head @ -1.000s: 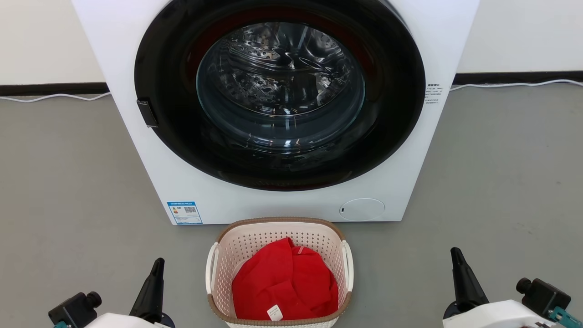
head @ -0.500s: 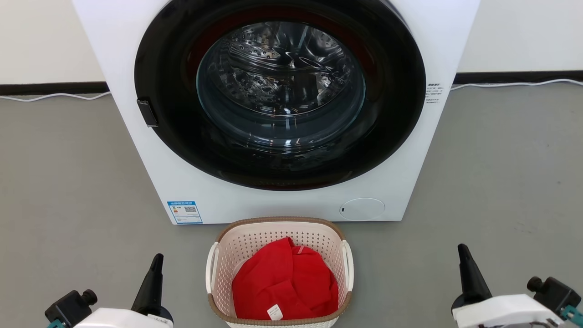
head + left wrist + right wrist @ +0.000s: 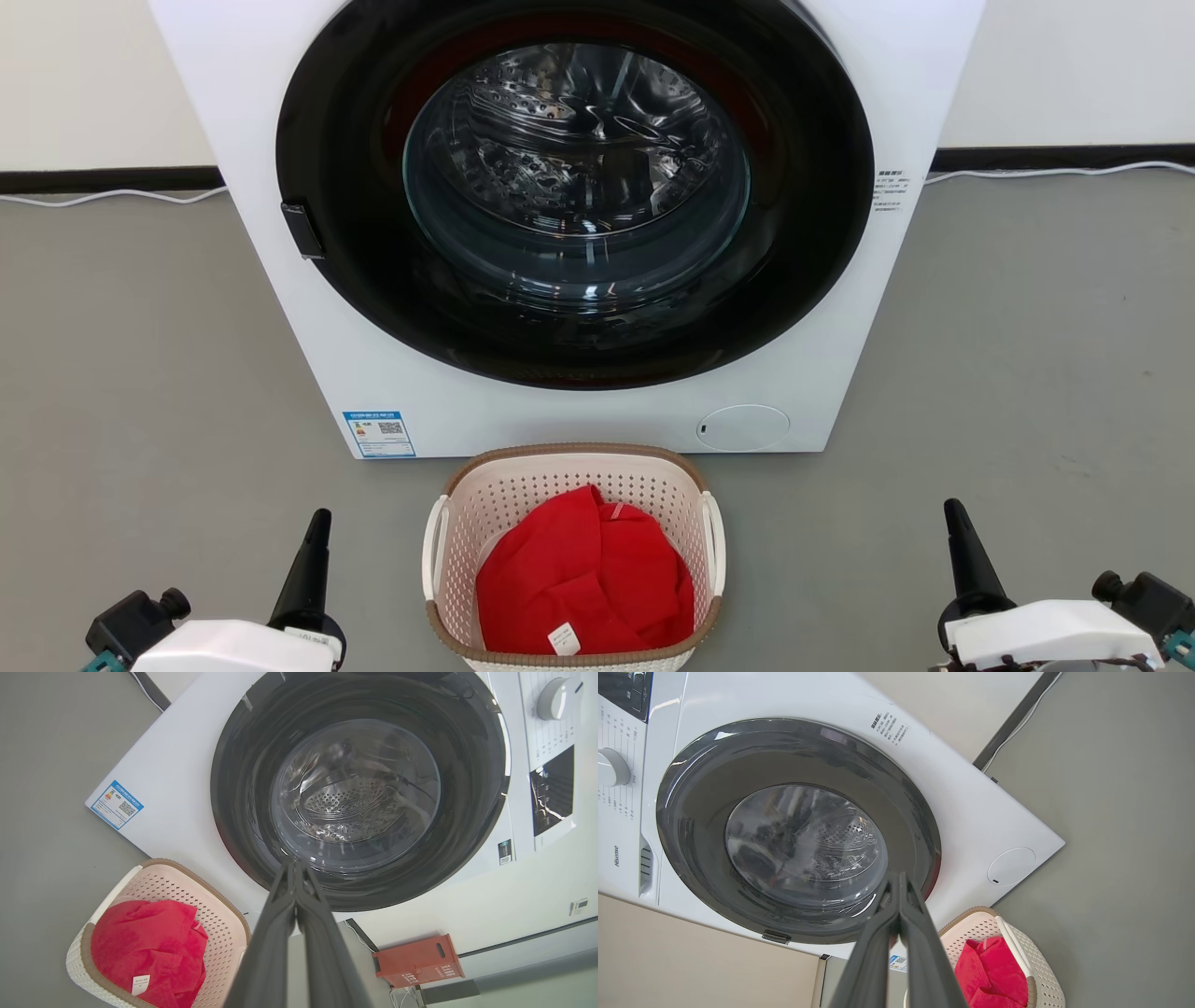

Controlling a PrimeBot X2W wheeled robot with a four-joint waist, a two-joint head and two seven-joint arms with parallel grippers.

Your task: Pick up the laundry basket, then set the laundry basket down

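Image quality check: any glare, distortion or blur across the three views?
Head view: even light, sharp; reflections in the washer door glass; laundry basket crisp. Left wrist view: wide-angle bends the washer edges; left claw close-up, slightly soft. Right wrist view: same bending, glare streaks on the door ring; right claw slightly soft.

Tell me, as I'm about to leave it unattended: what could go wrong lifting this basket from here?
1. Both the left gripper and right gripper are shut and stand clear of the laundry basket; its thin white handles could slip off closed fingers.
2. The basket sits close before the washing machine, so a forward swing might knock it.
3. An uneven lift may tip out the red garment heaped inside.
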